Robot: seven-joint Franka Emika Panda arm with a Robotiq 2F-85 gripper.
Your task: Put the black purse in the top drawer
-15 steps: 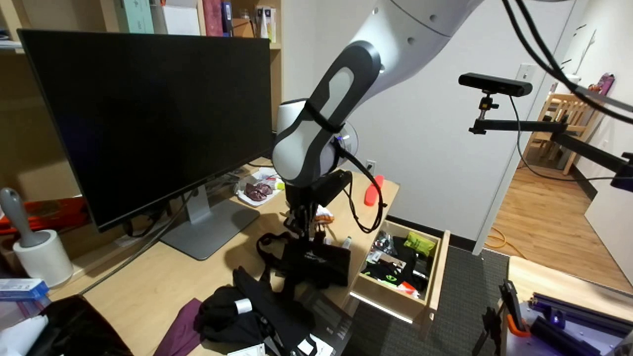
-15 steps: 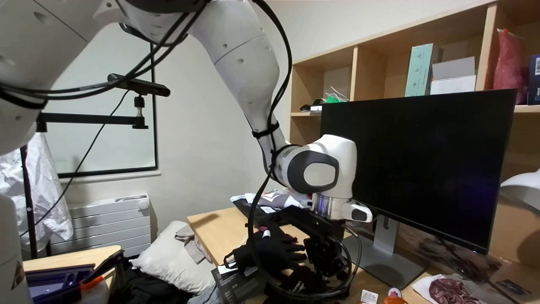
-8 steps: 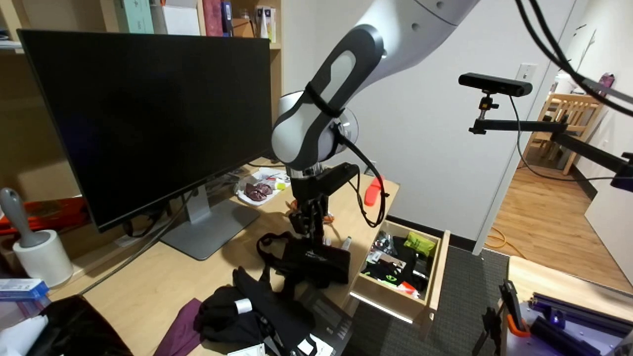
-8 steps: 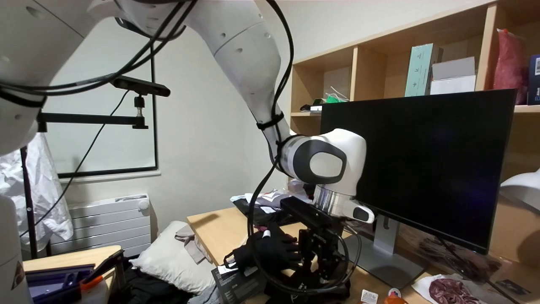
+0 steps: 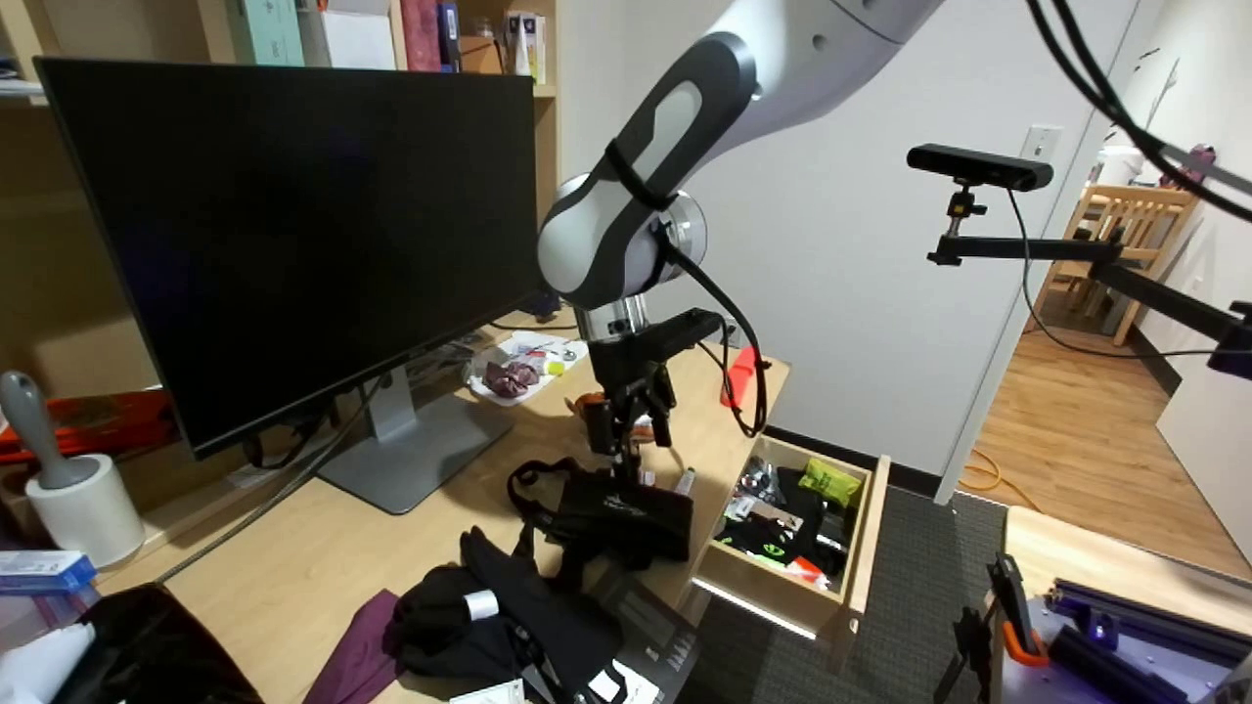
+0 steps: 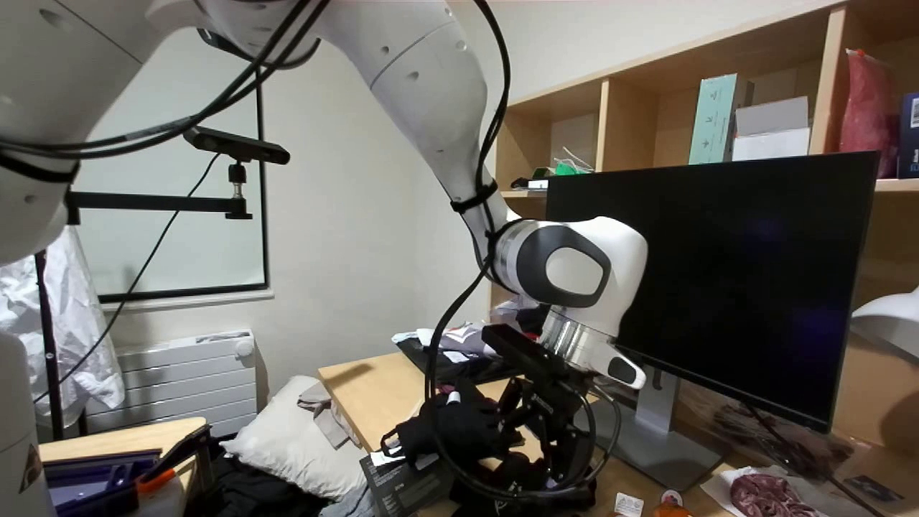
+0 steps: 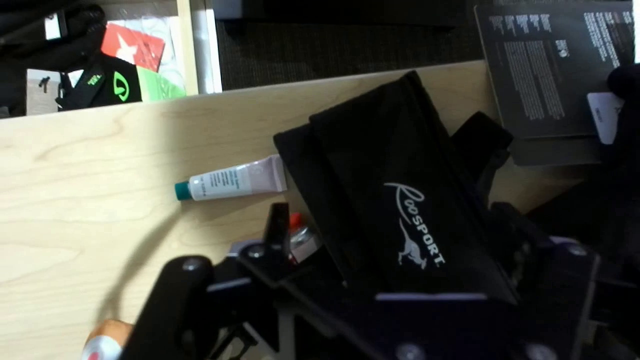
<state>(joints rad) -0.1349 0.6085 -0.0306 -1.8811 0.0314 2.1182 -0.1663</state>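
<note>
The black purse (image 5: 641, 518), a boxy soft bag with white lettering, lies on the desk near its edge. Its flat face (image 7: 370, 145) fills the middle of the wrist view. My gripper (image 7: 392, 217) is open above it, one finger on each side of the purse in that view. Nothing is gripped; whether the fingertips touch the purse, I cannot tell. In an exterior view the arm and cables hide much of the purse. Below the desk edge, the top drawer (image 5: 869, 533) is pulled out and holds several items; its pale wall (image 7: 187, 50) shows in the wrist view's upper left.
A small tube (image 7: 232, 180) and a red-capped bottle (image 7: 305, 240) lie beside the purse. A heap of black items (image 5: 509, 626) and a dark printed box (image 7: 540, 70) are on its other side. The monitor (image 5: 293, 244) stands close to the arm.
My gripper has gone from shut to open and risen a little above the purse. The purse and the drawer look unmoved.
</note>
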